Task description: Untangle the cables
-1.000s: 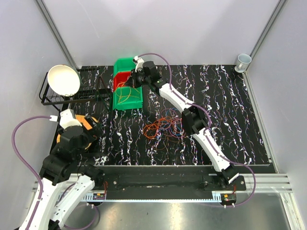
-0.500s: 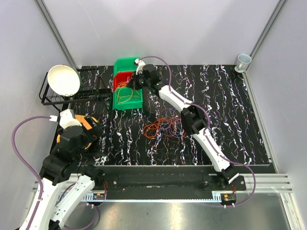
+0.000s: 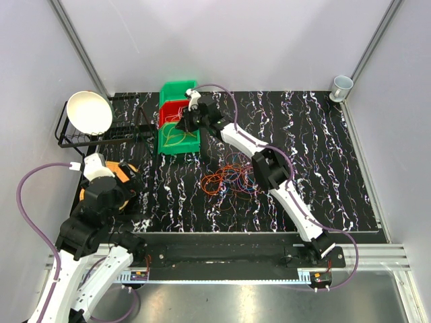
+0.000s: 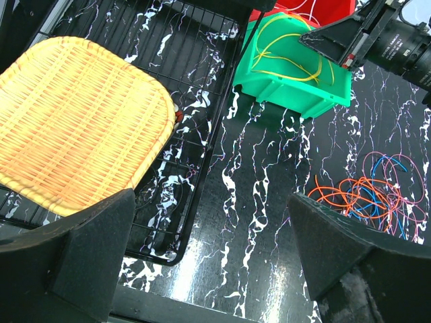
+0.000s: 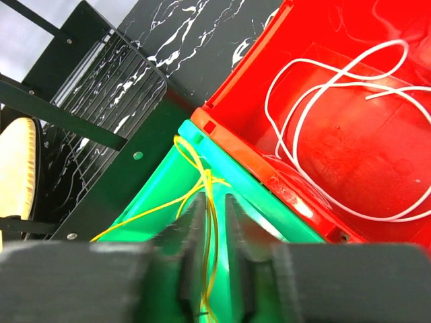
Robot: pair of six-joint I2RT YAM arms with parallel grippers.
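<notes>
Right pincer (image 5: 214, 202): over green bin (image 3: 178, 147), far-left part of counter (image 3: 323, 168); jaws a crack apart, yellow cable (image 5: 209, 180) running through the gap.
Left pincer (image 4: 212, 198): gaping wide, empty, near-left corner.
Cables (image 3: 229, 178): orange, red, blue tangle, mid-counter.

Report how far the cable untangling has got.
Done: yellow cable loops lie in the green bin, and a white cable lies in the red bin. In hand: the right gripper hangs over the green bin, jaws slightly parted around a yellow strand. Left: the orange, red and blue tangle sits unsorted on the table; the left gripper is open and holds nothing.
</notes>
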